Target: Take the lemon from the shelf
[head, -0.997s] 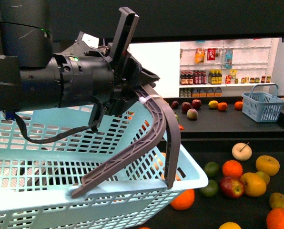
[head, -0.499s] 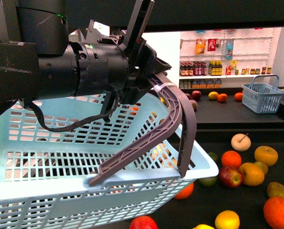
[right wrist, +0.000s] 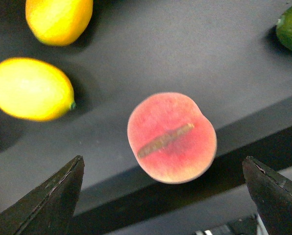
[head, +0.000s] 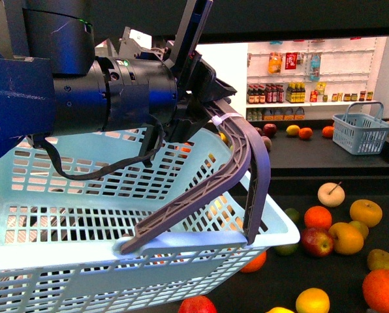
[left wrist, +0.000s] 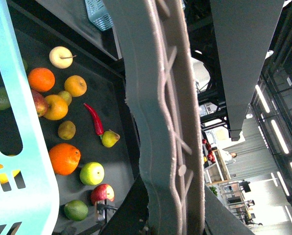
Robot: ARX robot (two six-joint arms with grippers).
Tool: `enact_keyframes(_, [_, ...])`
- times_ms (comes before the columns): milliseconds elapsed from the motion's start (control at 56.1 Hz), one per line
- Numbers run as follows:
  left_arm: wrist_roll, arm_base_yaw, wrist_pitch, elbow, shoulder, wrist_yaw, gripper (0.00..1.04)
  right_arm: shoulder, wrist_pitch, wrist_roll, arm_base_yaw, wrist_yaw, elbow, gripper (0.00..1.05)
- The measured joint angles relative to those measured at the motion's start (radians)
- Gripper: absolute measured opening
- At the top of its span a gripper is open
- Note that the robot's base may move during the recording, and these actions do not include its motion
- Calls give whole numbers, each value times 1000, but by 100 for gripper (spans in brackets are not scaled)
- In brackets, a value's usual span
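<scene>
**Lemon (right wrist: 31,89) lies on the black shelf (right wrist: 185,54), just beside a peach (right wrist: 171,137) and below a wide-open gripper.**

The right gripper (right wrist: 163,196) hangs over the shelf's front edge with its two dark fingertips (right wrist: 48,200) spread far apart and nothing between them. The peach sits in line with the gap. The lemon lies close to the peach without touching it, its nubby tip turned toward it. A second yellow fruit (right wrist: 59,19) lies farther from the peach, beyond the lemon. A green fruit (right wrist: 290,32) sits well apart from the peach on its other side. In the front view, the left gripper (head: 207,104) carries a pale-blue basket (head: 116,261) by its grey handle (head: 240,169). The jaws are clamped on the handle.
</scene>
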State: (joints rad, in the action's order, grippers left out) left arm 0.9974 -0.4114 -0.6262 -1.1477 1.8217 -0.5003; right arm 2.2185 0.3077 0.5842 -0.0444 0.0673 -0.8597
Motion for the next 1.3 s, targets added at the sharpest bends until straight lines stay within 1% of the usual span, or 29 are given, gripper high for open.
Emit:
enact_keyframes(142, [0, 0, 0, 0, 0, -4, 10, 164, -26, 156, 10, -1, -217, 97])
enact_keyframes(267, [0, 0, 0, 0, 0, -1, 10, 262, -39, 241, 48, -8, -365, 97])
enact_keyframes(410, [0, 0, 0, 0, 0, -1, 10, 328, -51, 285, 77, -16, -482, 97])
enact_keyframes(606, [0, 0, 0, 0, 0, -1, 10, 383, -97, 294, 87, -16, -602, 97])
enact_keyframes(801, [0, 0, 0, 0, 0, -1, 10, 462, -159, 285, 74, -2, -728, 97])
enact_keyframes(1300, [0, 0, 0, 0, 0, -1, 10, 591, -256, 253, 71, 15, -933, 97])
